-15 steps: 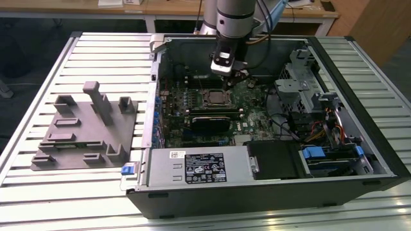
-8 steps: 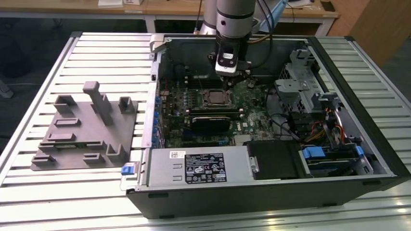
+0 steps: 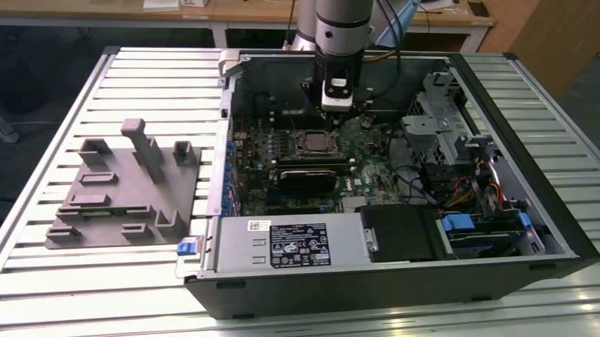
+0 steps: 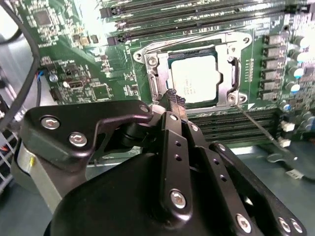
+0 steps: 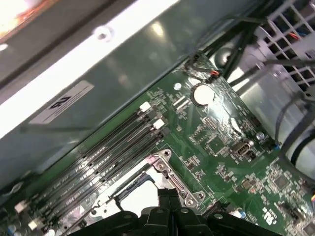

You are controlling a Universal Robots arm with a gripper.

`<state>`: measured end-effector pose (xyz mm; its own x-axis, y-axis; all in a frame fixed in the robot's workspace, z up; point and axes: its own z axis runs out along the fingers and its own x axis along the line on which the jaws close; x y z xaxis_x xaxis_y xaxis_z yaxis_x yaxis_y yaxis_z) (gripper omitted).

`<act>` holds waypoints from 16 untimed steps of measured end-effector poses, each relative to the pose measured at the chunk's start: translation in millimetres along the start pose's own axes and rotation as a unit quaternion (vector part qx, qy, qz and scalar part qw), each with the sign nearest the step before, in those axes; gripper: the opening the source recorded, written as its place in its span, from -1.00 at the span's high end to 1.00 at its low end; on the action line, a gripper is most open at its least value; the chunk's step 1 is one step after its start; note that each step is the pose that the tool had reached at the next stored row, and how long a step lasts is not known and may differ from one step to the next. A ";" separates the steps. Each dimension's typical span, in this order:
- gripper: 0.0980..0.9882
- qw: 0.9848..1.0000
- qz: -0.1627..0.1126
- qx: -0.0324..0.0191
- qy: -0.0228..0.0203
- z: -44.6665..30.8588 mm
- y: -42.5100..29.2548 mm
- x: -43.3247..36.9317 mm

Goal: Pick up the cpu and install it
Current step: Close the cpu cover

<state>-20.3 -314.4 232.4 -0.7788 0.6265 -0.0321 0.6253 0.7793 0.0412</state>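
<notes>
The cpu [image 4: 194, 78] lies in its socket [image 4: 156, 81] (flat, silvery), just past the gripper [image 4: 175, 100] tips. The gripper is pinched closed, holding nothing.

Exterior view: the arm [image 3: 342, 21] is cut off by the picture's edge at twelve o'clock. Its gripper [image 3: 336, 107] hides the strip of motherboard [image 3: 375, 165] lying at twelve o'clock from the socket [image 3: 296, 143]. The cpu [image 3: 312, 142] is too small there to show any surface detail.

Second wrist view: the dark body of the gripper [image 4: 175, 101] covers the near edge of the socket [image 4: 231, 64] and one corner of the cpu [image 4: 194, 78].

First wrist view: the cpu [image 5: 140, 196] is a blurred pale patch, partly behind the gripper [image 5: 168, 194].
</notes>
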 end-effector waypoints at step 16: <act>0.98 0.991 -0.131 -0.001 0.003 0.0 -0.5 0.6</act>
<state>-21.0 -314.4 232.4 -0.9150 0.4018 -0.0364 0.4007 0.9156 0.0341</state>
